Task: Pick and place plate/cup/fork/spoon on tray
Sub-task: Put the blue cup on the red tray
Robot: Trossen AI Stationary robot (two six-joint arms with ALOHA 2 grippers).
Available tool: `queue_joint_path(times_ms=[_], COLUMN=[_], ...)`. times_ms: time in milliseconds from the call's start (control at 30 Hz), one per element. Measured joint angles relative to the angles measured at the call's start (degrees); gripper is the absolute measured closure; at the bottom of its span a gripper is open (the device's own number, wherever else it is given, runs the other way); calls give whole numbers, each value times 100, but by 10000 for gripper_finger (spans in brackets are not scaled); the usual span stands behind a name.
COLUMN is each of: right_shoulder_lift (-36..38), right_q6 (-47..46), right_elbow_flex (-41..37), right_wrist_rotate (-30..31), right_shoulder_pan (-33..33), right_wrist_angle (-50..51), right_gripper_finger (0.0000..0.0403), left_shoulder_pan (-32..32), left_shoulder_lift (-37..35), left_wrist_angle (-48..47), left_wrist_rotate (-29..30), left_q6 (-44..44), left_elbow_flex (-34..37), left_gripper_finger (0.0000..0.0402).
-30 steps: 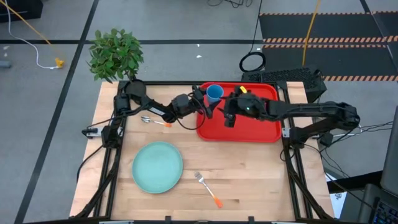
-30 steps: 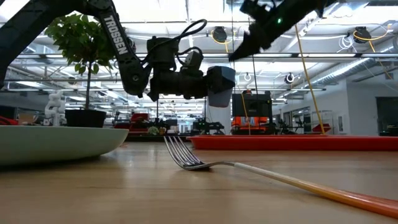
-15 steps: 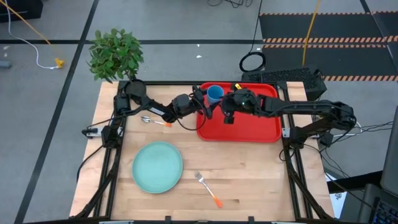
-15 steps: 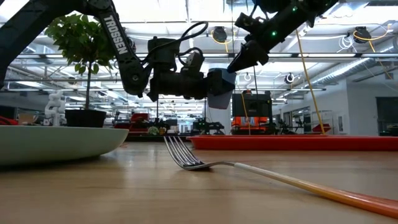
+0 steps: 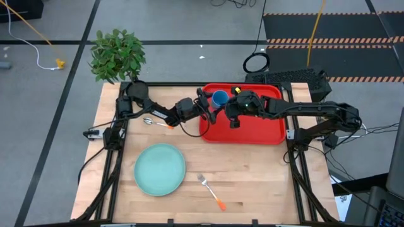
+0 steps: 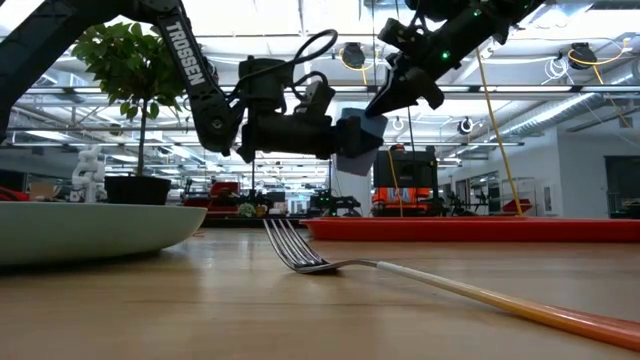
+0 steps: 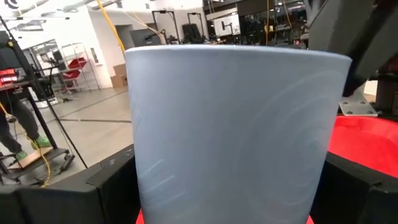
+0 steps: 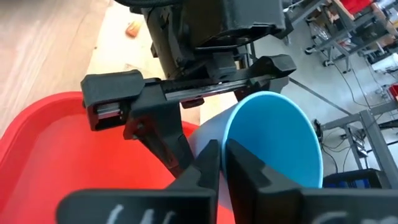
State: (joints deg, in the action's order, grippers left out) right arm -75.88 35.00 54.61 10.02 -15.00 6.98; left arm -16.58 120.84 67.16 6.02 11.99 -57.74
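Left gripper (image 5: pixel 208 107) clamps the cup (image 5: pixel 219 98) above the tray (image 5: pixel 268 129) at twelve o'clock; right gripper (image 5: pixel 230 112), fingers closed on the cup's rim. Lower gently, level, before releasing.

In the left wrist view the cup (image 7: pixel 233 134) fills the picture between the fingers (image 7: pixel 74 196), its base cut off, hiding nearly all of the tray (image 7: pixel 364 140) beyond. In the high view the spoon (image 5: pixel 158 123) behind the left arm is small but visible. In the low view the fork (image 6: pixel 420 275) handle runs off frame.
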Motion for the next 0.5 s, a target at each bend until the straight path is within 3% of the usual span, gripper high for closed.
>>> queue_joint_path(times_ms=[200,500], right_shoulder_lift=[0,4], right_q6=[-2,-137], right_elbow_flex=[0,-2], right_wrist_rotate=[620,798], right_shoulder_pan=[5,-37], right_wrist_angle=[11,110], right_gripper_finger=[401,402], left_shoulder_pan=[15,7], left_shoulder_lift=[-6,-215], left_wrist_angle=[-17,-436], left_wrist_rotate=[61,67], left_q6=[-252,-490], left_elbow_flex=[0,-31], left_gripper_finger=[51,6])
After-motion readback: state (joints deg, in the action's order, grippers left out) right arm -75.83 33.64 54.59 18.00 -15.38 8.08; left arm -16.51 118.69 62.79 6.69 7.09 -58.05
